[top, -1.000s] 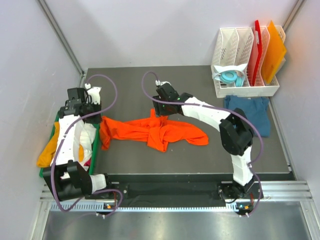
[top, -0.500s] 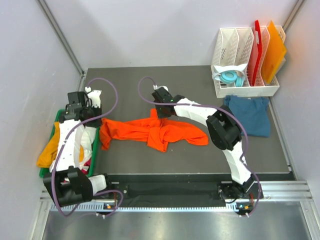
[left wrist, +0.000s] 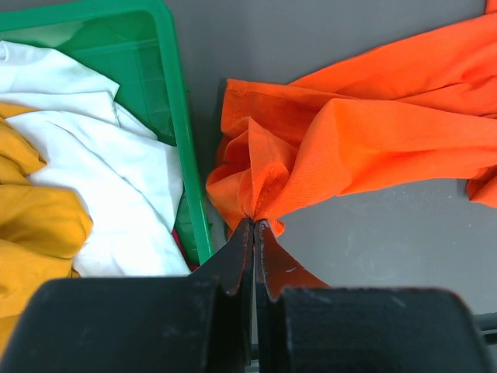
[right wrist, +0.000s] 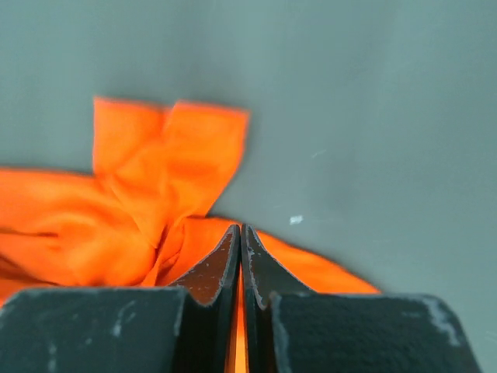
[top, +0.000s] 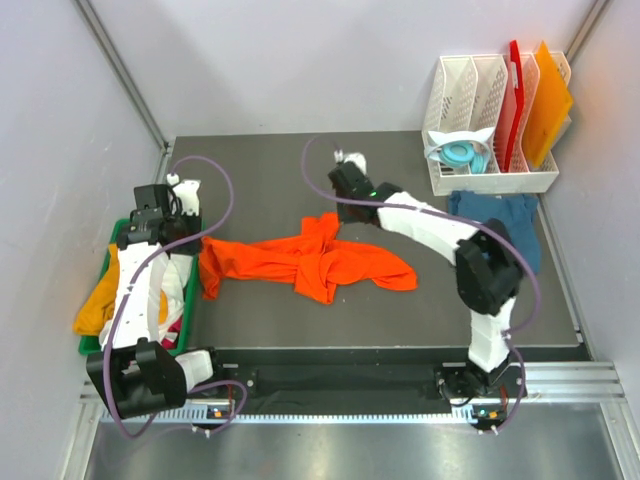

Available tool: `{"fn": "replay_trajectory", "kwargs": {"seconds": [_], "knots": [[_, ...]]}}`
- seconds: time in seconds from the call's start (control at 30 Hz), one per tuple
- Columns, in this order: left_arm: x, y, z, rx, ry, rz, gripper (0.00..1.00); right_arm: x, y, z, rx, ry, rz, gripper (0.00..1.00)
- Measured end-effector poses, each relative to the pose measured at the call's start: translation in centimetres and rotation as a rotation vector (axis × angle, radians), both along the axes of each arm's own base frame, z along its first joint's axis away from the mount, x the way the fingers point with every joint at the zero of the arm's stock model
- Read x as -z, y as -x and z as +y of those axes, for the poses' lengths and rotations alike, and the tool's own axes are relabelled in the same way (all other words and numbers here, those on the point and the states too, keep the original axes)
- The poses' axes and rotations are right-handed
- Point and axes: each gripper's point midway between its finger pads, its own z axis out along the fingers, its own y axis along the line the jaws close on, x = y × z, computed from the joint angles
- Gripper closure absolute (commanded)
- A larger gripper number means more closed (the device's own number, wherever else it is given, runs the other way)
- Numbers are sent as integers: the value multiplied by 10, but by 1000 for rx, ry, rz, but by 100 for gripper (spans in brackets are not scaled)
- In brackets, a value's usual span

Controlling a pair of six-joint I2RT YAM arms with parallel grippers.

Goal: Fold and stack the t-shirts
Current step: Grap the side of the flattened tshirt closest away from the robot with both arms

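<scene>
A bright orange t-shirt (top: 310, 262) lies crumpled across the middle of the dark mat. My left gripper (top: 196, 242) is shut on its left edge, right beside the green bin; the left wrist view shows the jaws (left wrist: 254, 222) pinched on a bunched fold of orange cloth (left wrist: 365, 132). My right gripper (top: 337, 214) is shut on nothing, above and beside the shirt's upper fold, with orange cloth (right wrist: 155, 186) showing around and between its closed jaws (right wrist: 241, 228). A dark teal-blue t-shirt (top: 500, 228) lies flat at the right.
A green bin (top: 189, 300) at the left edge holds white (left wrist: 101, 155) and yellow-orange (left wrist: 31, 233) shirts. A white rack (top: 490, 180) at the back right holds red and orange boards and a teal headset. Grey walls close in on both sides.
My right gripper has shut by the orange shirt's upper fold and moved right and back, leaving that fold where it lay. The left gripper has kept its hold and barely moved.
</scene>
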Motion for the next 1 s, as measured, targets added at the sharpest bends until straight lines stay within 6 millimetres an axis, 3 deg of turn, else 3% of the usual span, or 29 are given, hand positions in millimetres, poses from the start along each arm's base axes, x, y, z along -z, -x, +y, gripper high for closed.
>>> {"fn": "replay_trajectory", "kwargs": {"seconds": [0.07, 0.2, 0.23, 0.3, 0.33, 0.4, 0.47, 0.57, 0.63, 0.73, 0.83, 1.0], "knots": [[0, -1, 0, -7, 5, -2, 100, -39, -9, -14, 35, -33, -75, 100], [-4, -4, -1, -19, 13, -16, 100, -128, -16, -43, 80, -137, -227, 60], [-4, -4, -1, -21, 16, -19, 100, -145, -16, -47, 82, -162, -253, 53], [-5, -6, -1, -23, 20, -25, 100, -165, -19, -47, 77, -193, -284, 44], [-6, -6, -2, -23, 25, -27, 100, -164, -19, -43, 65, -197, -283, 41], [-6, -7, -3, -23, 32, -31, 100, -147, -16, -29, 30, -181, -247, 38], [-7, -8, -4, -23, 36, -35, 100, -115, -11, -11, -8, -148, -188, 36], [-7, -8, -3, -23, 35, -35, 100, -53, -2, 12, -57, -67, -82, 33], [-6, -8, -3, -24, 32, -33, 100, -15, 5, 19, -77, -10, -16, 32], [-3, -6, -2, -26, 26, -28, 100, 22, 11, 22, -90, 51, 50, 32], [-1, -3, -1, -27, 21, -22, 100, 34, 5, 27, -88, 67, 62, 32], [-1, -2, 0, -29, 11, -26, 100, 29, -9, 39, -84, 46, 33, 36]]}}
